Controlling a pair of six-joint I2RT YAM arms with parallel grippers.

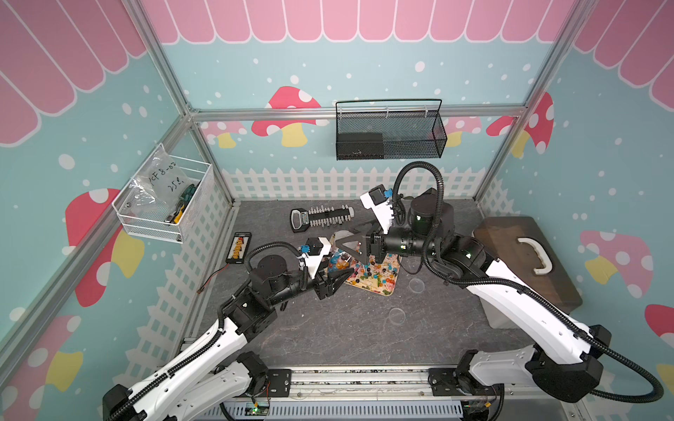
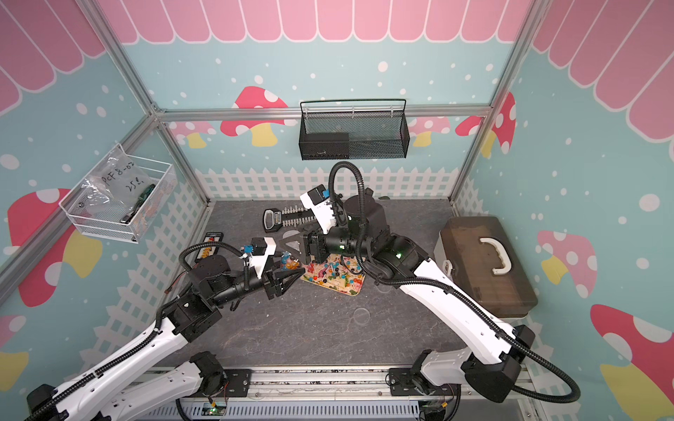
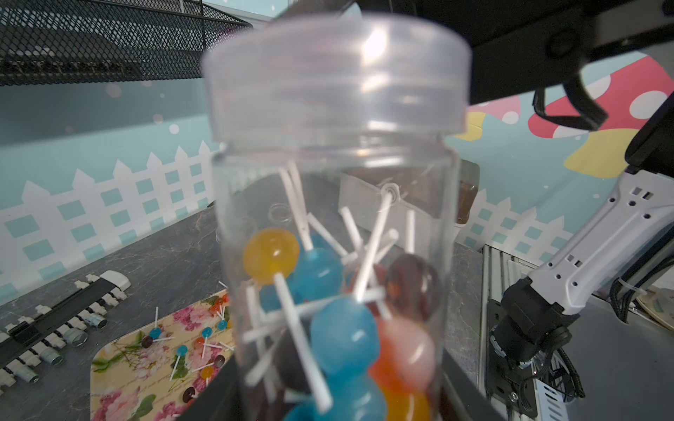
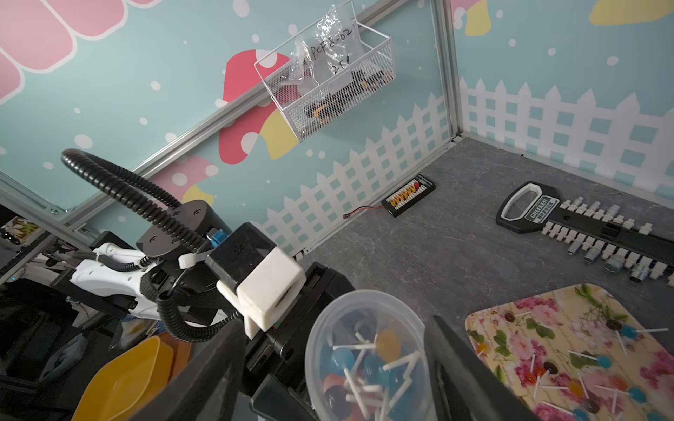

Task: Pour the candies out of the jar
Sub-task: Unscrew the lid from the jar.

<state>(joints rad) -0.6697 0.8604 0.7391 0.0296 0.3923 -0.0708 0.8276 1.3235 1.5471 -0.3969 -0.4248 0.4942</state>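
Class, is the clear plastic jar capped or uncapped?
Capped: a clear round lid covers the mouth of the clear plastic jar, lollipops inside.

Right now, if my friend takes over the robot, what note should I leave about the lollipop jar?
The left gripper is shut on the clear jar, by the floral tray.
The right gripper is open, fingers either side of the lid, not gripping.
Done: many lollipops lie on the tray.
Left: the lid is on and more lollipops are inside; take it off and pour them out.

Grey tabletop (image 1: 328, 328) bears floral tray (image 1: 388, 290), socket rack (image 1: 328, 217), brown case (image 1: 518, 266) (handle upward).
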